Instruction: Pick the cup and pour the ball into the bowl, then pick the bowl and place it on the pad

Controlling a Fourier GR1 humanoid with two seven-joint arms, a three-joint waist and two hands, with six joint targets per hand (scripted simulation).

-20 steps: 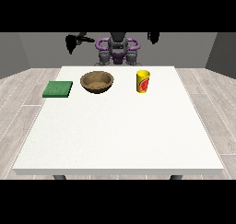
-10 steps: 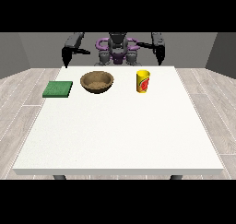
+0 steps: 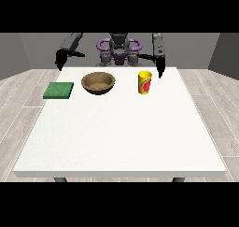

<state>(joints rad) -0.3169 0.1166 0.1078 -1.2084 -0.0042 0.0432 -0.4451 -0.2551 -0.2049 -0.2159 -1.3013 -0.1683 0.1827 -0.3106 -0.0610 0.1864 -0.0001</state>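
Note:
A yellow cup (image 3: pixel 145 82) with a red mark stands upright near the table's far edge, right of centre. No ball shows from here. Left of the cup sits a brown wooden bowl (image 3: pixel 98 82). Further left a flat green pad (image 3: pixel 59 90) lies on the table. The hand at the view's right (image 3: pixel 160 68) hangs fingers down just behind and right of the cup, apart from it. The hand at the view's left (image 3: pixel 59 59) hangs above the table's far left corner, behind the pad, holding nothing.
The white table (image 3: pixel 121 137) stretches wide towards the camera in front of the three objects. The robot's torso (image 3: pixel 119 51) stands behind the far edge. Grey plank floor surrounds the table.
Both arms have swung down and forward from their raised, spread pose. The hand at the view's right has dropped close to the cup. Cup, bowl and pad have not moved.

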